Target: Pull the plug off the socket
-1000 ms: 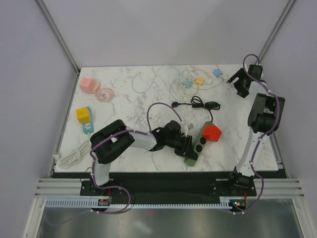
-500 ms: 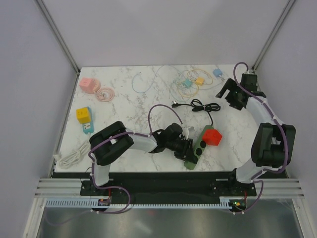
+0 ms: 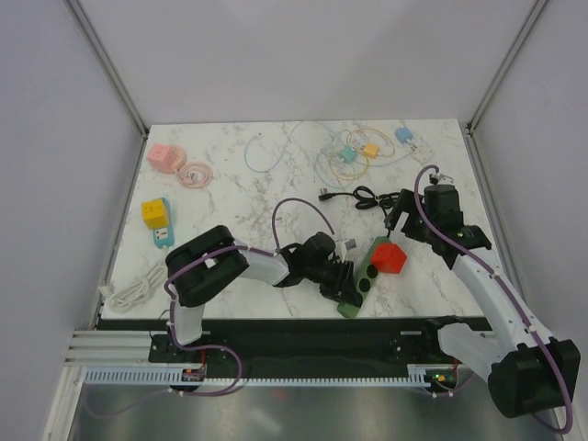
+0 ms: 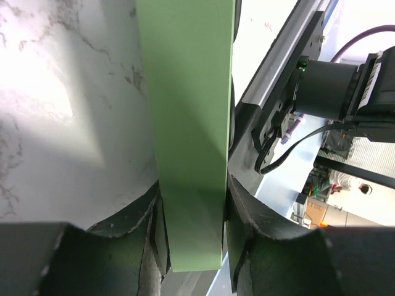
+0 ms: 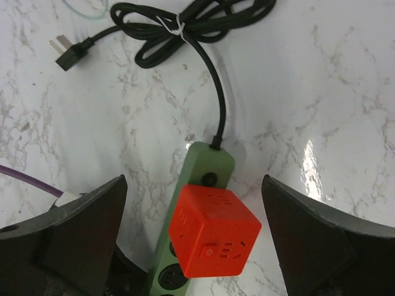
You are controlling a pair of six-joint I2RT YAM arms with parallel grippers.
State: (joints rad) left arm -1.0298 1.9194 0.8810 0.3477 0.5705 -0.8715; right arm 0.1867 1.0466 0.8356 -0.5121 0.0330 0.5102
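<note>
A green power strip (image 3: 363,276) lies at the table's near middle, with a red cube plug (image 3: 390,256) seated in its far end. My left gripper (image 3: 346,284) is shut on the strip's near end; the left wrist view shows the green strip (image 4: 188,123) clamped between both fingers. My right gripper (image 3: 401,217) is open and hovers above the red cube (image 5: 213,231), which sits between its spread fingers (image 5: 74,237) in the right wrist view. The strip (image 5: 200,166) and its black cord (image 5: 185,28) run away from the cube.
The black cord coil (image 3: 372,196) lies just beyond the strip. Small coloured adapters and thin cables (image 3: 354,154) lie at the back. A pink cube with cable (image 3: 170,161), a yellow cube (image 3: 154,213) and a white cable (image 3: 133,292) lie on the left.
My right arm has swung from the far right corner in toward the middle and now hangs over the red cube. The left gripper has stayed on the strip.
</note>
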